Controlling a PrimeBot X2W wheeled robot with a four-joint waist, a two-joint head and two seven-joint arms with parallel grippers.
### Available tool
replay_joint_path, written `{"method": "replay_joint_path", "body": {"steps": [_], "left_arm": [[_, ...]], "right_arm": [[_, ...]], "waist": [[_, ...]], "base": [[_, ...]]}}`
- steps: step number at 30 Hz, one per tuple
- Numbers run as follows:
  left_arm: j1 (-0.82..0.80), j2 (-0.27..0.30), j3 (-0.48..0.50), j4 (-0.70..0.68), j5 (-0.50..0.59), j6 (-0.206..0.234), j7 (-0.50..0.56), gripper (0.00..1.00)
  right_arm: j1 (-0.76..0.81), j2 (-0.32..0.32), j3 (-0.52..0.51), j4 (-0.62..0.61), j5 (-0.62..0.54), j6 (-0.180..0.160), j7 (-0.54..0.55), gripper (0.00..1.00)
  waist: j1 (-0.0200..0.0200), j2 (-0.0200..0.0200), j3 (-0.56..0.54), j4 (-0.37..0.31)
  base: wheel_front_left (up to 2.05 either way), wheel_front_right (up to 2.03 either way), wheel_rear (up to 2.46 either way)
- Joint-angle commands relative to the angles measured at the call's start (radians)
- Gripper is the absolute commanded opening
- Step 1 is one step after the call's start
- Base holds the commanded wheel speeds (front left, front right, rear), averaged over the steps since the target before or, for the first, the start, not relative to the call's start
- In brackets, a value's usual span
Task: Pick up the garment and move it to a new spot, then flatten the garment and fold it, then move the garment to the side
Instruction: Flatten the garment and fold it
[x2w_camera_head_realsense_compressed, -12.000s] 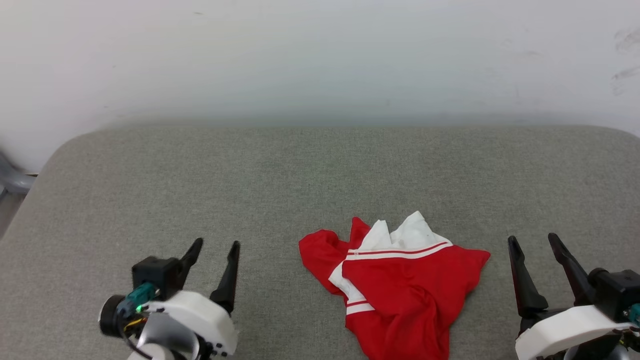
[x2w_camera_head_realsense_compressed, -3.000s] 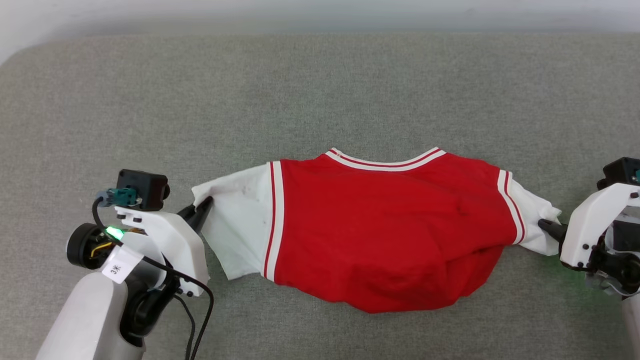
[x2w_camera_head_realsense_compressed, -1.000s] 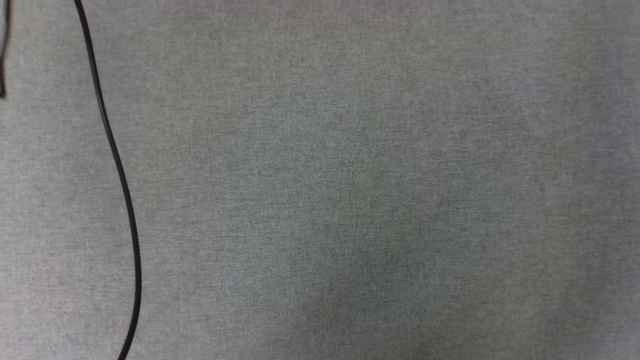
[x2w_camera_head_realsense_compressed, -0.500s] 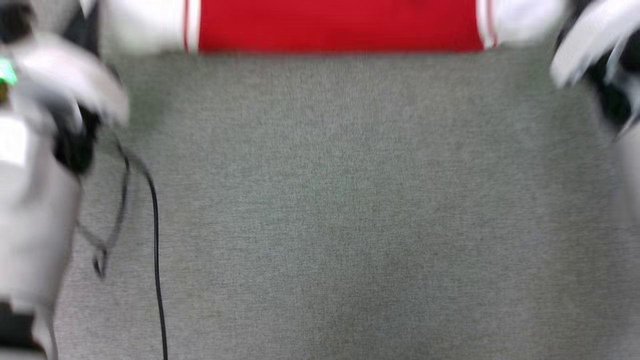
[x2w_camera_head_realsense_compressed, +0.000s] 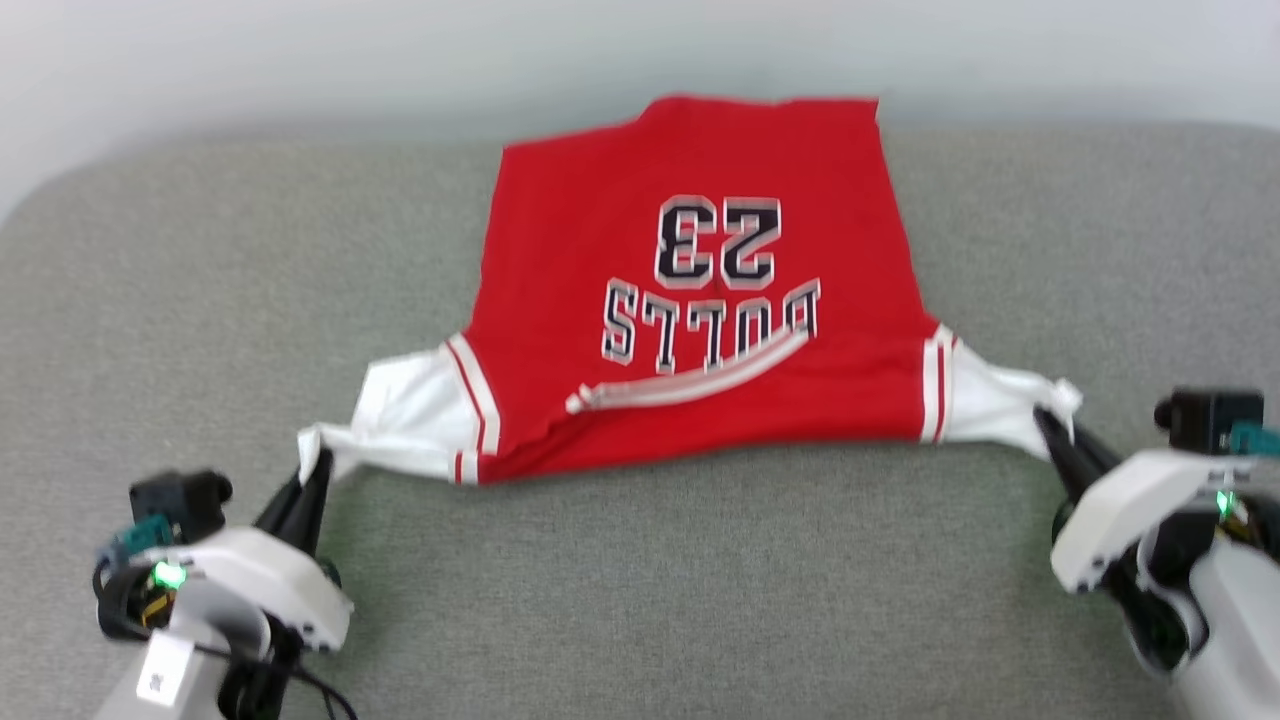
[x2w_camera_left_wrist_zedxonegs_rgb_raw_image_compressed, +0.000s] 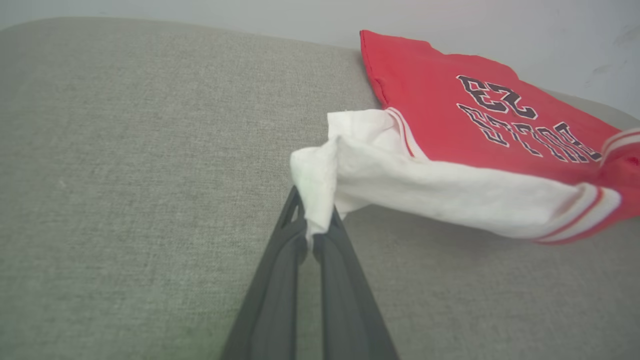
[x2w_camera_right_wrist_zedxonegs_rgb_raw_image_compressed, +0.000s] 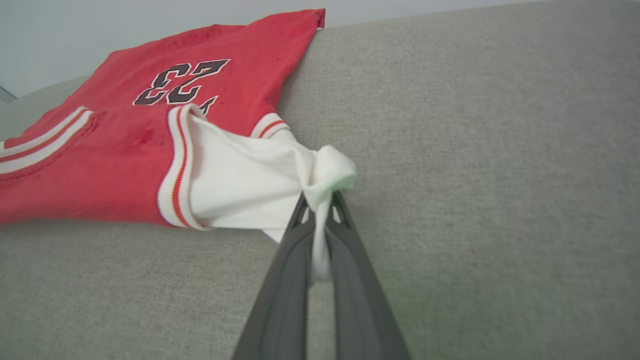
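Head view: the red jersey lies stretched across the grey surface, numerals up; the left fingers and right fingers are each clamped on a white sleeve end.

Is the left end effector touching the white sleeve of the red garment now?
Touching. The left wrist view shows the left end effector shut on the garment, with the white sleeve edge pinched between both fingers.
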Motion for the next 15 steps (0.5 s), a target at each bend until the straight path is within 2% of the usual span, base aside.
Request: {"method": "replay_joint_path", "body": {"steps": [1, 6, 15], "left_arm": [[0.052, 0.006, 0.0, -0.012, 0.001, 0.009, -0.007, 0.0], [0.183, 0.02, 0.006, -0.079, 0.01, 0.046, -0.007, 0.0], [0.415, 0.011, 0.028, -0.228, -0.01, 0.117, -0.007, 0.0]], "right_arm": [[0.064, 0.003, -0.015, -0.023, 0.001, -0.001, 0.003, 0.0], [0.229, 0.023, -0.069, -0.097, -0.017, -0.002, 0.014, 0.0], [0.484, 0.108, -0.206, -0.232, -0.06, -0.001, 0.048, 0.0]], "waist": [[0.0003, 0.0, -0.075, 0.012], [0.0003, 0.0, -0.143, 0.011], [0.0003, 0.0, -0.206, 0.018]], "base": [[0.0, 0.0, 0.0], [0.0, 0.0, 0.0], [0.0, 0.0, 0.0]]}}
